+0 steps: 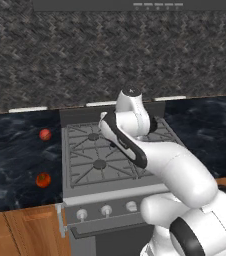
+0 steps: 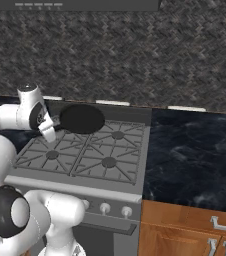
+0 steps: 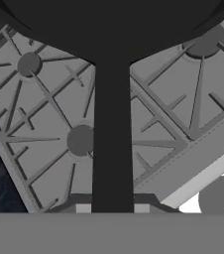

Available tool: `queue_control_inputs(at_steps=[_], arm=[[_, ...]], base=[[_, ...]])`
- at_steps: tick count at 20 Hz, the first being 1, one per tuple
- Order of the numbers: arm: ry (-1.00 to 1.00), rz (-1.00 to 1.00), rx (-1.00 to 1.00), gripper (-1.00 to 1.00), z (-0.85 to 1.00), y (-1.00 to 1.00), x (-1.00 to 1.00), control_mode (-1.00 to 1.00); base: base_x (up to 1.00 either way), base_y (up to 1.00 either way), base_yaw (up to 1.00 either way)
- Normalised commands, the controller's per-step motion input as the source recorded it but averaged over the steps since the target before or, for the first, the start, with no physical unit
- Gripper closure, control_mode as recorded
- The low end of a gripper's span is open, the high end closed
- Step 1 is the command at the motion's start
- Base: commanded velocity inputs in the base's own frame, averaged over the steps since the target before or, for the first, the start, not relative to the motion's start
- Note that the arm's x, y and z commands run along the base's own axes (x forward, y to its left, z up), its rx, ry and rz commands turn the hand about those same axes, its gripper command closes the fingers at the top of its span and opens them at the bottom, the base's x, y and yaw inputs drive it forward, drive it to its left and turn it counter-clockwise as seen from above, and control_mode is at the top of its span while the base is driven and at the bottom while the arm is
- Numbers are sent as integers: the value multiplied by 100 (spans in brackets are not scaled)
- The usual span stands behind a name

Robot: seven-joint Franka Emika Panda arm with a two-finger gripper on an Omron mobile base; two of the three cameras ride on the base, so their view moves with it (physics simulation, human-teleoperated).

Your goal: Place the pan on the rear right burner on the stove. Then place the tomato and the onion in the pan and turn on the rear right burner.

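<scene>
1. Nearest the base, the stove [image 2: 80,187] shows its front row of round silver knobs [image 1: 106,210], with wooden cabinet fronts [image 2: 195,232] on either side
2. Above the grates, the gripper [image 2: 49,133] is pinched on the long thin handle of the pan [image 2: 82,118]; in the hand view that handle runs straight up from between the fingertips to the pan's dark upper side
3. The pan hangs clear of the grates, over the rear left part of the cooktop as the right base view shows it
4. The rear right burner [image 2: 117,134] lies bare, just to the right of the pan
5. On the dark counter [image 1: 15,160] left of the stove, the tomato [image 1: 43,180] sits nearer the front and the onion [image 1: 45,134] farther back, well apart
6. A herringbone tiled wall [image 2: 135,55] stands behind
</scene>
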Motion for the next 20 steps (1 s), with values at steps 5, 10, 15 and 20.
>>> queue_control_inputs(at_steps=[5, 10, 15, 20], arm=[[0, 2, 0, 100, -10, -44, 0, -100], [0, 5, 0, 100, -17, -45, 6, -100], [0, -2, -6, 100, -32, -24, 20, -100], [1, -1, -7, 100, -26, -11, 38, -100]], base=[[0, 0, 0], [0, 0, 0], [0, 0, 0], [0, 0, 0]])
